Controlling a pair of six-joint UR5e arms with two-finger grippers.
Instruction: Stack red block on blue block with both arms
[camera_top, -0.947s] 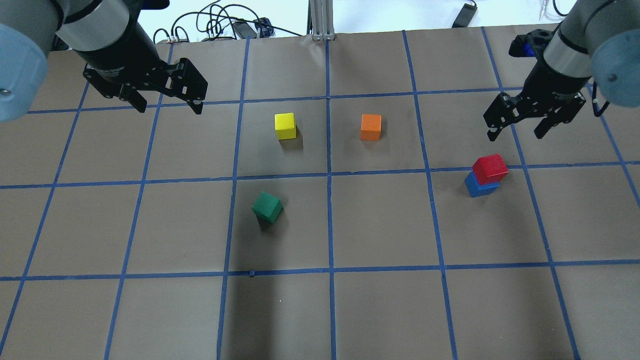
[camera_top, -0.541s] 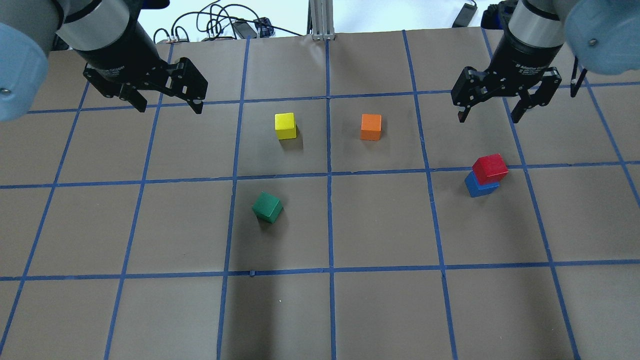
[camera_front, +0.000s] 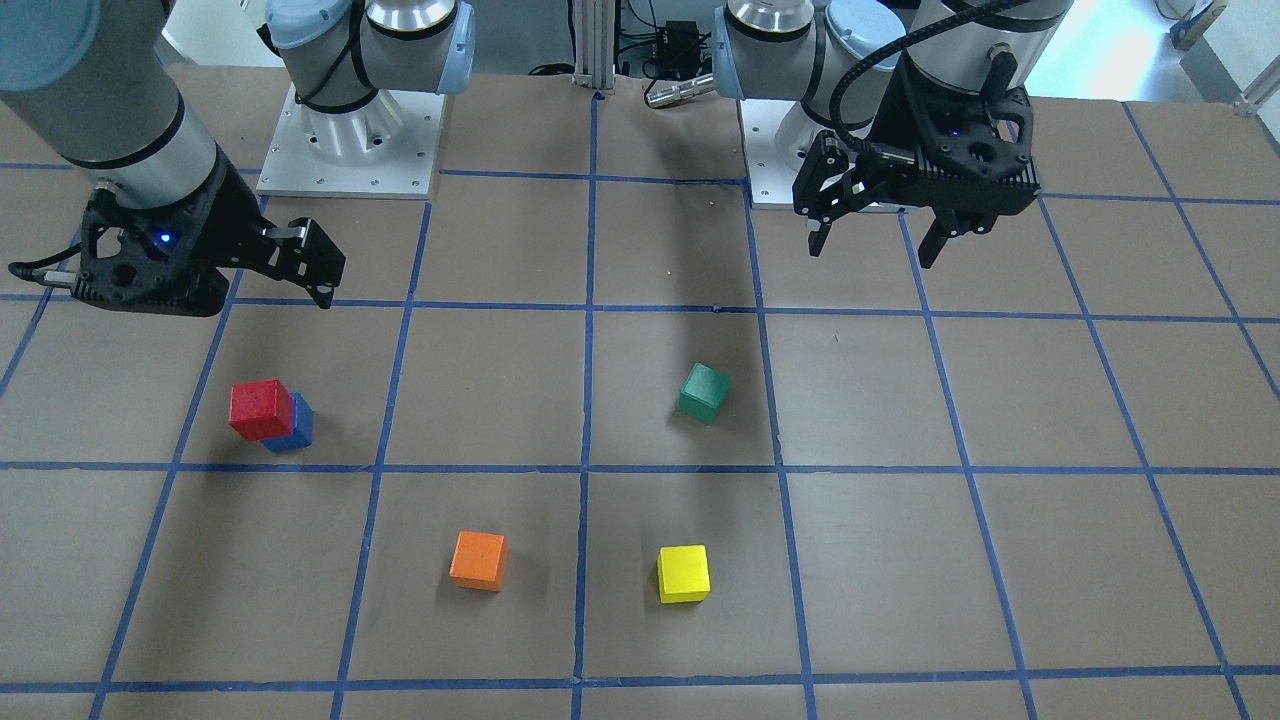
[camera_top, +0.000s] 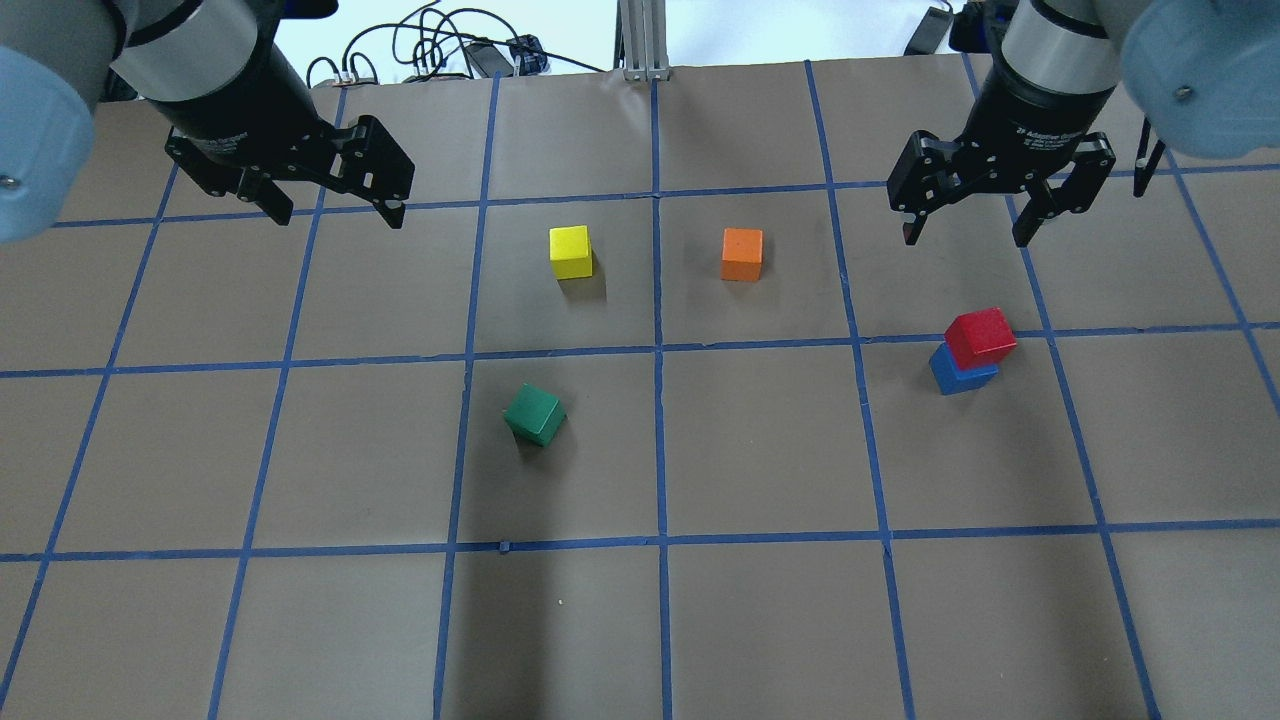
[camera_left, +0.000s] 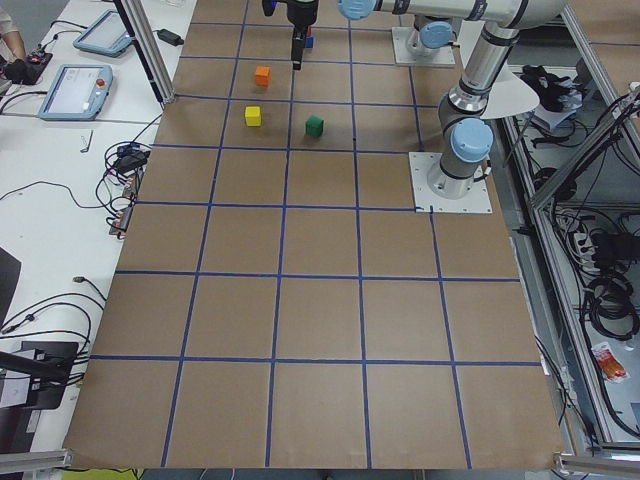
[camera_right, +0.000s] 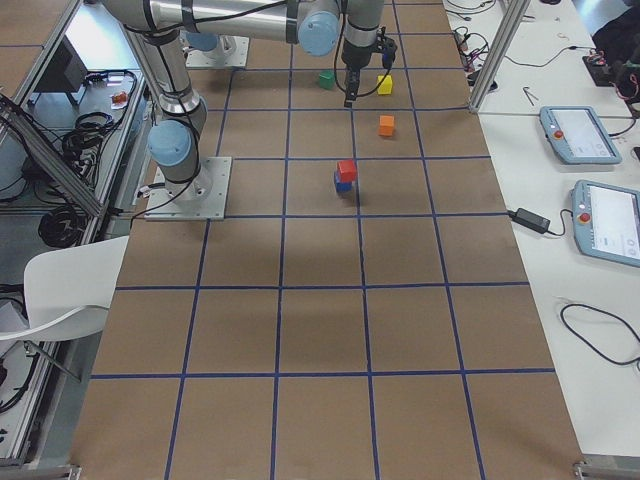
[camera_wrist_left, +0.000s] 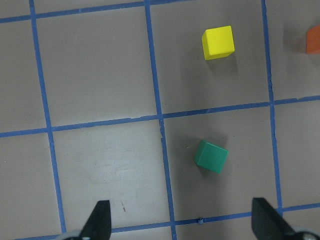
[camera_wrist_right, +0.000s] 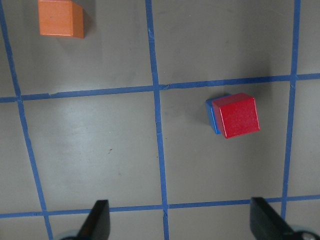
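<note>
Nearest: small matte green cube (camera_top: 534, 414), alone on brown-paper table with blue tape grid (camera_top: 760, 620); next, small matte bright-red cube (camera_top: 980, 337) sitting on small royal-blue cube (camera_top: 955, 375), slightly offset (blue edge peeks out one side), nothing gripping either; stacking looks done; beyond, yellow cube (camera_top: 570, 251) and orange cube (camera_top: 742, 254), apart; farthest, black two-finger right gripper (camera_top: 965, 238) hangs beyond stack, jaws wide, empty; black two-finger left gripper (camera_top: 340, 218) likewise wide, empty; only retreat likely left.

A white bench (camera_right: 600, 340) with tablets (camera_right: 578, 133) and a white chair (camera_right: 60, 290) flank the brown, blue-taped tabletop (camera_right: 320, 330)
</note>
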